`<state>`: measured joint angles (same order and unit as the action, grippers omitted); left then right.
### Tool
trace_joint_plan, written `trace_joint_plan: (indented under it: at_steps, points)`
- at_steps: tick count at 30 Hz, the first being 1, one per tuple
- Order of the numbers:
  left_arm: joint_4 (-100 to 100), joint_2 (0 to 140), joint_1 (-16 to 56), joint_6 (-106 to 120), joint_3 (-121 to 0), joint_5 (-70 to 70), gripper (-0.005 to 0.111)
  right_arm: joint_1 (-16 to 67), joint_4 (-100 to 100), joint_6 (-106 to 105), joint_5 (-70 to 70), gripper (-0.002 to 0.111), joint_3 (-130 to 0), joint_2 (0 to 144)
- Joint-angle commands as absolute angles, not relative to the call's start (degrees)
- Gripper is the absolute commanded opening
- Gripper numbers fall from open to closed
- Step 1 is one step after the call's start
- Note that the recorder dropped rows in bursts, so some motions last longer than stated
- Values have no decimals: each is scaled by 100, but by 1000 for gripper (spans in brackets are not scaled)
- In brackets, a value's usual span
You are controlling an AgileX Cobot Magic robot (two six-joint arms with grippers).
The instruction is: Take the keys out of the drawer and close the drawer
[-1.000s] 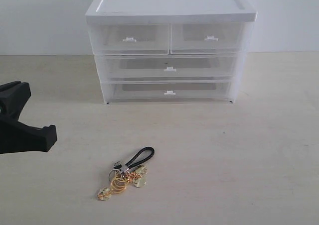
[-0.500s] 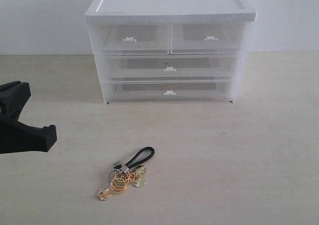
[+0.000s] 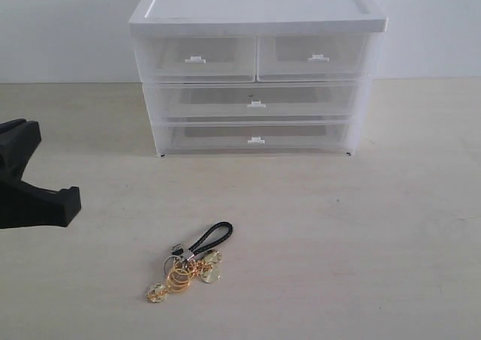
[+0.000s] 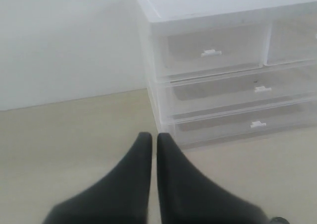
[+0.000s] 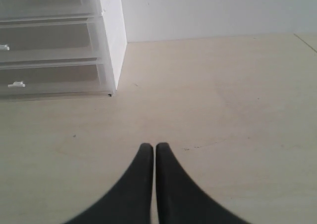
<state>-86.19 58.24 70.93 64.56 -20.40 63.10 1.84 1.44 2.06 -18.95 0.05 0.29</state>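
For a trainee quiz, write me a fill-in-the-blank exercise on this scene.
The bunch of gold keys on a black braided cord lies on the beige ____.
The translucent white plastic top-left drawer is fully ____.
The white plastic cabinet has ____ drawers.
Missing: table; closed; four.

The left gripper (image 4: 150,139) is closed and empty, its two black jaws side by side with only a thin slit between them. The right gripper (image 5: 154,147) is the same. The left arm (image 3: 34,195) shows black at the exterior view's left edge, mid-height.
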Motion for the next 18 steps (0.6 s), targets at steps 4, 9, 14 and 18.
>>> trace_joint_plan:
  at_steps: [4, 9, 14, 18]
  points:
    - [-7252, 4125, 5264, 6414, -2013, 4557, 4, 172, 123, 206, -1854, 0, 0, 0]
    - [-6684, 2260, 2142, 6064, -2013, 988, 4, 172, 123, 206, -1854, 0, 0, 0]
    - [-6723, 1259, 259, 4023, -2013, -648, 4, 172, 123, 206, -1854, 0, 0, 0]
    - [-7200, 1212, 52, 2268, -2013, -558, 4, 172, 123, 206, -1854, 0, 0, 0]
